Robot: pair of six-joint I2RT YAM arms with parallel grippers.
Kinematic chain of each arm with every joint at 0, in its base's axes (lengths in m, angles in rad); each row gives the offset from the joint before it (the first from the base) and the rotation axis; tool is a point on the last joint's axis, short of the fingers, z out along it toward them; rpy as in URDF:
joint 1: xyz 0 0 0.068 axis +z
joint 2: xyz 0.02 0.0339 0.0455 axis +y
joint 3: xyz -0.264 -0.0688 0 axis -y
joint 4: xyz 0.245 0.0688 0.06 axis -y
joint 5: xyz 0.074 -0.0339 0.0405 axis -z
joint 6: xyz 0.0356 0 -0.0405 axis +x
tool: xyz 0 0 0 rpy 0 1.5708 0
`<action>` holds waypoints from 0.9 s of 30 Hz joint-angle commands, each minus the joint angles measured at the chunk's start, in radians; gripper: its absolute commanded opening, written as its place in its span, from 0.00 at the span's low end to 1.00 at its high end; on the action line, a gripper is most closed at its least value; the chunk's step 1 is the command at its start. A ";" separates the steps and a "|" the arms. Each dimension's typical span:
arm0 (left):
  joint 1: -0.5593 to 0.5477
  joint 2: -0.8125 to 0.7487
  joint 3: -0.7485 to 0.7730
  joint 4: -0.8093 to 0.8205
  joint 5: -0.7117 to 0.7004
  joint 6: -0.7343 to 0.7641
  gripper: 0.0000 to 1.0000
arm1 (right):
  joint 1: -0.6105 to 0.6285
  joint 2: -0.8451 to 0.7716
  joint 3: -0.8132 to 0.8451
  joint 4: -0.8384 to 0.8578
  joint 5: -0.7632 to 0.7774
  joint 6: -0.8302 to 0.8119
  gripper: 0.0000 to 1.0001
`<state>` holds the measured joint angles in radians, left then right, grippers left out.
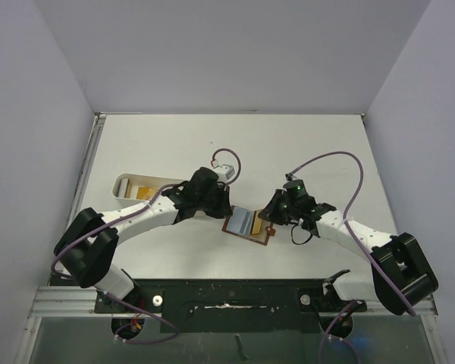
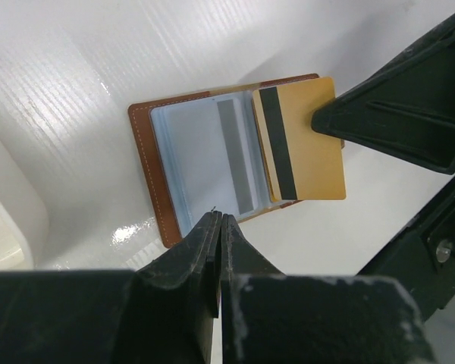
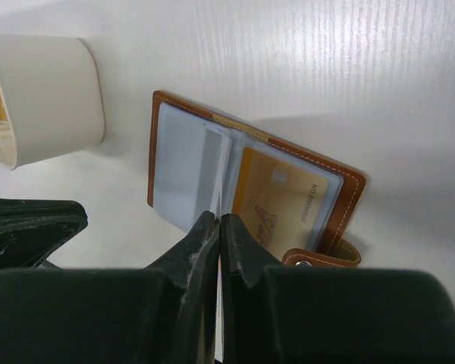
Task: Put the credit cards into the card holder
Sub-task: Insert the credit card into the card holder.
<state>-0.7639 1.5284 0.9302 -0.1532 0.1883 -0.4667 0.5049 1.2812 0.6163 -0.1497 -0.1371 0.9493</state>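
Observation:
The brown card holder (image 1: pixel 227 226) lies open on the table between my two grippers, and it shows in the left wrist view (image 2: pixel 148 174) and right wrist view (image 3: pixel 353 189). A bluish-grey card (image 2: pixel 212 159) with a grey stripe lies in its clear sleeves. My right gripper (image 3: pixel 220 220) is shut on a yellow card (image 2: pixel 311 152) with a black stripe, held over the holder's right half. A yellow card face (image 3: pixel 284 201) shows under the right sleeve. My left gripper (image 2: pixel 220 220) is shut, its tips at the holder's near edge (image 1: pixel 221 214).
A long white tray (image 1: pixel 125 186) with yellow items inside stands left of the holder, behind my left arm; its rounded end shows in the right wrist view (image 3: pixel 53 98). The holder's tab (image 3: pixel 326 258) sticks out beside my right fingers. Grey walls enclose the table.

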 commanded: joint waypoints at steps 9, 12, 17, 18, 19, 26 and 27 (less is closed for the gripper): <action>-0.065 0.076 -0.045 0.044 -0.151 0.005 0.00 | -0.069 -0.013 -0.148 0.291 -0.200 0.043 0.00; -0.069 0.097 -0.047 0.046 -0.164 0.006 0.00 | -0.087 0.003 -0.168 0.332 -0.230 0.058 0.00; -0.073 0.118 -0.052 0.049 -0.174 0.007 0.00 | -0.098 0.007 -0.184 0.368 -0.261 0.070 0.00; -0.075 0.122 -0.054 0.051 -0.174 0.007 0.00 | -0.103 0.010 -0.189 0.373 -0.267 0.073 0.00; -0.077 0.128 -0.055 0.052 -0.174 0.006 0.00 | -0.108 0.014 -0.192 0.385 -0.277 0.076 0.00; -0.089 0.151 -0.055 0.062 -0.166 -0.005 0.00 | -0.127 0.054 -0.204 0.424 -0.300 0.085 0.00; -0.091 0.151 -0.054 0.063 -0.167 -0.006 0.00 | -0.129 0.061 -0.206 0.430 -0.300 0.085 0.00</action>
<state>-0.8425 1.6707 0.8722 -0.1322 0.0261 -0.4671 0.3855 1.3266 0.4236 0.2035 -0.4057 1.0260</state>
